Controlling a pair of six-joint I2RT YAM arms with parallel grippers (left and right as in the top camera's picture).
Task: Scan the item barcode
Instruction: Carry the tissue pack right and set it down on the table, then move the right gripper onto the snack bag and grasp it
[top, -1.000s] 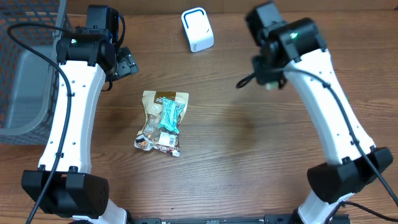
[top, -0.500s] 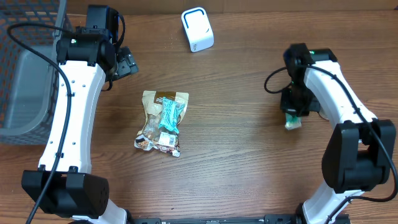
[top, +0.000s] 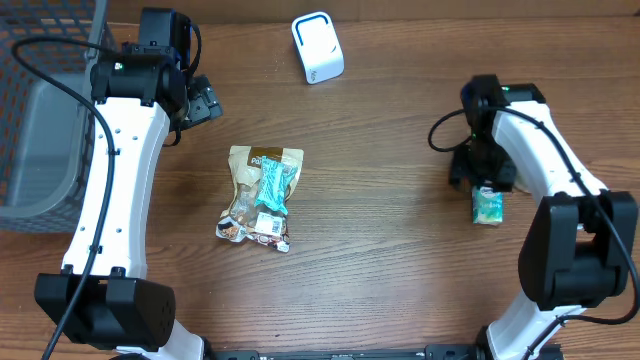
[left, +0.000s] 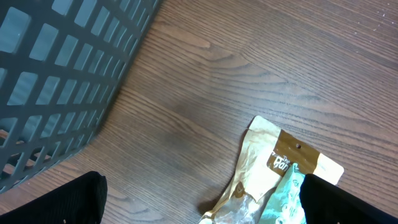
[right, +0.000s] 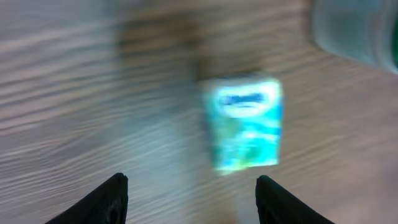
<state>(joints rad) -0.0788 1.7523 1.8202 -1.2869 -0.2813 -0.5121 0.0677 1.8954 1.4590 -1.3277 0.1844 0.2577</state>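
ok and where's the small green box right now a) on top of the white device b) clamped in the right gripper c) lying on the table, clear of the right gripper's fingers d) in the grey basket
c: the small green box lies on the table, and the right gripper has its fingers apart, short of it, touching nothing.

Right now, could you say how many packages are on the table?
3: a tan pouch left of centre, a teal packet on it, a green box at right. Others may hide underneath.
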